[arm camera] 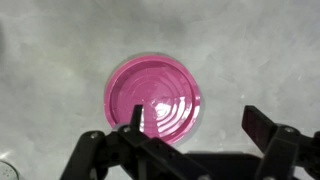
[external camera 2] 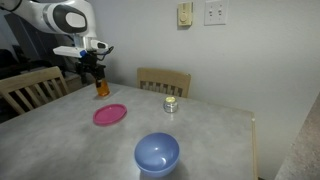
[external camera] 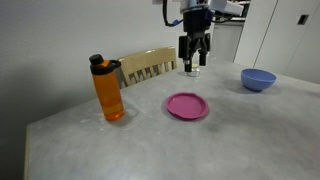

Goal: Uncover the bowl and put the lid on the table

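The magenta-pink lid (external camera: 187, 106) lies flat on the light grey table (external camera: 200, 145), also in an exterior view (external camera 2: 110, 114) and the wrist view (arm camera: 154, 97). The periwinkle-blue bowl (external camera: 258, 79) stands uncovered and apart from it, near the table's front edge in an exterior view (external camera 2: 157, 154). My gripper (external camera: 193, 66) hangs open and empty well above the table, over the lid. It also shows in an exterior view (external camera 2: 90, 72). In the wrist view its fingers (arm camera: 196, 120) are spread, with nothing between them.
An orange bottle (external camera: 107, 89) with a black cap stands near a table corner. A tiny white-and-metal jar (external camera 2: 171, 104) sits by a wooden chair back (external camera 2: 164, 80). Another chair (external camera 2: 28, 90) stands at the table's side. The table ends near the bowl.
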Tool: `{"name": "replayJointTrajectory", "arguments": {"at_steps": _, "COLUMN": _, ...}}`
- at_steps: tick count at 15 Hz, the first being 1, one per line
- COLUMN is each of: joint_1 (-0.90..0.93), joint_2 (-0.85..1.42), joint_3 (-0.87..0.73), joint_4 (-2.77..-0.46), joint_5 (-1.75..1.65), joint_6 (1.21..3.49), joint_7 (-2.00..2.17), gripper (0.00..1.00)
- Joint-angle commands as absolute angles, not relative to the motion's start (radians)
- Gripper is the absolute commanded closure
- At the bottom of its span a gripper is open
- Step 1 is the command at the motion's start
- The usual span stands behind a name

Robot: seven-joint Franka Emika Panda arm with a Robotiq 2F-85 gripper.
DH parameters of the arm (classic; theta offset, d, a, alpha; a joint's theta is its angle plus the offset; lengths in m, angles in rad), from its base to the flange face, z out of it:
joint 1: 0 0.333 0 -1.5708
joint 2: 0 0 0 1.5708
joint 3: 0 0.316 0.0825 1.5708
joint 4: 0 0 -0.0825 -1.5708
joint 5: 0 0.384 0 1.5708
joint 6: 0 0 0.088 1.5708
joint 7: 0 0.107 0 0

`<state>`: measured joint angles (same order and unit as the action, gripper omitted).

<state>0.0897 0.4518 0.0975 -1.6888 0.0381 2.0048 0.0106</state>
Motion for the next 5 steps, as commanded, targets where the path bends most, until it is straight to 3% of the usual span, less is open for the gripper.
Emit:
{"name": "replayJointTrajectory", "arguments": {"at_steps": 1, "joint_1": 0.095, "joint_2": 0.443, "joint_3": 0.092, "joint_4": -1.688, "joint_5": 0.041, "joint_6": 2.001, "joint_7": 0.010, "gripper": 0.00}}
{"name": "replayJointTrajectory", "arguments": {"at_steps": 5, "joint_1": 0.096, "joint_2": 0.453, "joint_3": 0.092, "joint_4": -1.686, "joint_5": 0.041, "joint_6": 2.001, "joint_7": 0.010, "gripper": 0.00}}
